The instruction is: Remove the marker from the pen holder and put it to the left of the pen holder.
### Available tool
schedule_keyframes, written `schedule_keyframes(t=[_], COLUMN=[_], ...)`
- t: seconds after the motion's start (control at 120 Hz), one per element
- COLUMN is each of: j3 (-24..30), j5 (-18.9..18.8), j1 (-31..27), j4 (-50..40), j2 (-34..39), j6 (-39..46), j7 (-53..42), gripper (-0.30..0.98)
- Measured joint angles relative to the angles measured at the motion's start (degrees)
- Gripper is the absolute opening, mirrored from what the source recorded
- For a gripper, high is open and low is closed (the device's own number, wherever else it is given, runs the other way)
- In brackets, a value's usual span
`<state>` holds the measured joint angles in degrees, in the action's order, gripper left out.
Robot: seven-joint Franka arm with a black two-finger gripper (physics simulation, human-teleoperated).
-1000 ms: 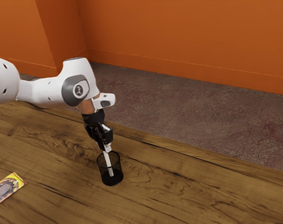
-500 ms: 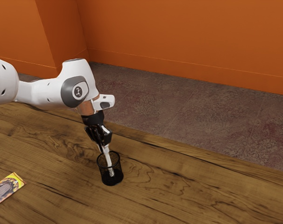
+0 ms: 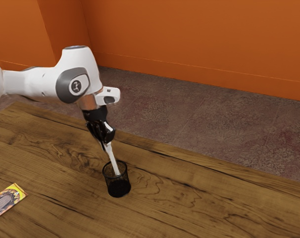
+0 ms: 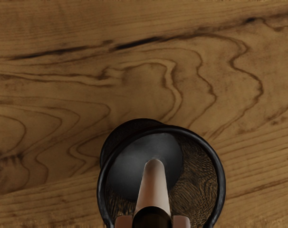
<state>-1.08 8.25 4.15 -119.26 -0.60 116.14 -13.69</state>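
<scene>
Exterior view, clock face on the picture: on a wooden tabletop [image 3: 199,203], a yellow-orange packet [image 3: 2,202] lies toward 8 o'clock. Toward 7 stands a black mesh pen holder [image 3: 118,188], upright. A pale marker [image 3: 114,161] tilts out of it, top leaning between 11 and 12, lower end inside the rim, raised off the holder's bottom. The black fingers [image 3: 106,143] grip its upper end. The white arm [image 3: 43,84] enters from 10. Beyond: brownish floor [image 3: 214,129], orange wall [image 3: 189,39].
</scene>
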Motion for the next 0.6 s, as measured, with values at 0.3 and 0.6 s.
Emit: schedule_keyframes(t=[0.3,0.6], j3=[0.2,2.8], j5=[-4.8,-6.1], j1=[-0.9,-8.4], j4=[2.1,2.2], j2=[9.2,7.9], j6=[-9.5,-21.9], j7=[4.5,8.1], gripper=[-0.10,-0.10])
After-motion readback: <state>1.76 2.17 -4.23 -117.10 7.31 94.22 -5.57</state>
